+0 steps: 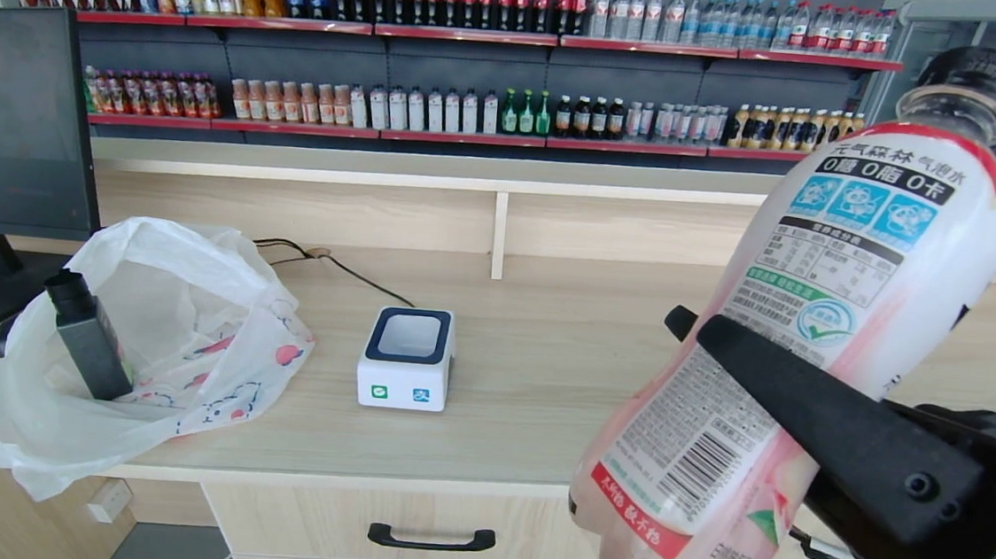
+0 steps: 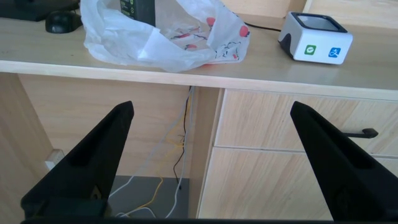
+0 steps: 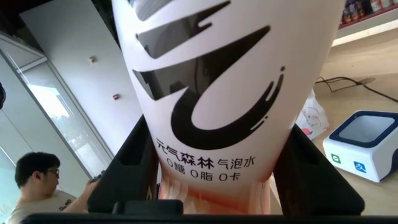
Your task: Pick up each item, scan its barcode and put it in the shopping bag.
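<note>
Right gripper (image 1: pixel 692 326) closed on the bottle (image 1: pixel 803 357), one finger across the front of the label and the other behind it. The bottle is gripped around its middle and held off the counter (image 1: pixel 545 363). It is tilted, with the neck up and away from the gripper and the base below it. The barcode sits on the lower label just beneath the front finger and faces the head camera. In the right wrist view the two fingers (image 3: pixel 134 165) flank the bottle (image 3: pixel 217 93) on both sides.

The scanner (image 1: pixel 407 357), a white box with a dark-framed window on top, stands on the counter to the left of and below the right gripper, well apart from the bottle. The bag (image 1: pixel 147 332) lies farther left, beyond the scanner. It is white, thin and open, and a dark bottle (image 1: pixel 89 336) stands tilted in it.

Left gripper (image 2: pixel 212 111) spread wide and holding nothing. It is in front of the cabinet, higher than the counter edge. From it, the bag (image 2: pixel 168 37) and the scanner (image 2: pixel 314 37) are ahead and lower, on the countertop, the bag overhanging the edge. A mouse (image 2: pixel 62 22) lies beside the bag on the side away from the scanner.

Background: a monitor (image 1: pixel 17 117) behind the bag, a cable (image 1: pixel 330 262) behind the scanner, and shelves (image 1: pixel 481 38) of drinks.
</note>
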Tool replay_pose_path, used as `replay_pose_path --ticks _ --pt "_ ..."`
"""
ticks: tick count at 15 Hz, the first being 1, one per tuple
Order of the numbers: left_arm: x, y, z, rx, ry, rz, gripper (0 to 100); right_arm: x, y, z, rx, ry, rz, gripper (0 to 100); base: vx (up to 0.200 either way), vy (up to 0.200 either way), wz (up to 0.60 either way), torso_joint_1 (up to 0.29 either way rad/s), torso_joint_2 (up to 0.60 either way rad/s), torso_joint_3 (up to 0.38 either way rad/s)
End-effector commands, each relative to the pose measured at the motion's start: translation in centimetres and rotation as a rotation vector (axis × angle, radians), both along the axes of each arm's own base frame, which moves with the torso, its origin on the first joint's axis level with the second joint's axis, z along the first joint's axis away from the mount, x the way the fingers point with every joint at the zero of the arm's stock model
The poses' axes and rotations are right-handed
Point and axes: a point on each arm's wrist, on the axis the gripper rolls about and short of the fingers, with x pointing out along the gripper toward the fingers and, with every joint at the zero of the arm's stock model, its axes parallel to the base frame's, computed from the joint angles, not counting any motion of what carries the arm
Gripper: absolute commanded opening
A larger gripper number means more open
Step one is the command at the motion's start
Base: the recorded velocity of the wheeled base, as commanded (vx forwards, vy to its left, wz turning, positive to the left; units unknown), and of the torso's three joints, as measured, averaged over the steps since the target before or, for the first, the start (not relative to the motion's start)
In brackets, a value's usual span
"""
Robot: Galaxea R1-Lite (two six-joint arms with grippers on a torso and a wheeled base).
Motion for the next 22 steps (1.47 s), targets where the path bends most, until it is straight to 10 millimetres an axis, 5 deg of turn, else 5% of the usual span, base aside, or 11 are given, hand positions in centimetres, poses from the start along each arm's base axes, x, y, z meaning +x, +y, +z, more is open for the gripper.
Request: replay_pose_path --ticks 1,9,12,18,22 --pt "0.0 0.0 0.0 -0.001 0.001 0.001 100 0.1 0.2 -0.1 -0.013 -0.013 -0.007 0 0.0 0.0 0.0 0.0 0.0 0.0" --pt "0.0 0.0 0.0 0.001 -0.001 0.001 100 1.1 1.4 -1.4 -0.172 -0.163 -0.113 0 0.0 0.0 0.0 0.0 0.0 0.0" --pt "0.0 0.0 0.0 0.001 -0.001 -0.001 100 3.6 1.1 -2.9 -0.269 -0.165 -0.237 0 0.0 0.0 0.0 0.0 0.0 0.0" --pt "0.0 0.0 0.0 0.001 -0.001 -0.001 100 6.9 -2.5 -7.1 -0.625 -0.226 -0.562 0 0.0 0.0 0.0 0.0 0.0 0.0" --pt "0.0 0.0 0.0 0.002 -0.001 -0.001 100 8.9 -4.8 -6.3 -0.657 -0.258 -0.712 0 0.0 0.0 0.0 0.0 0.0 0.0"
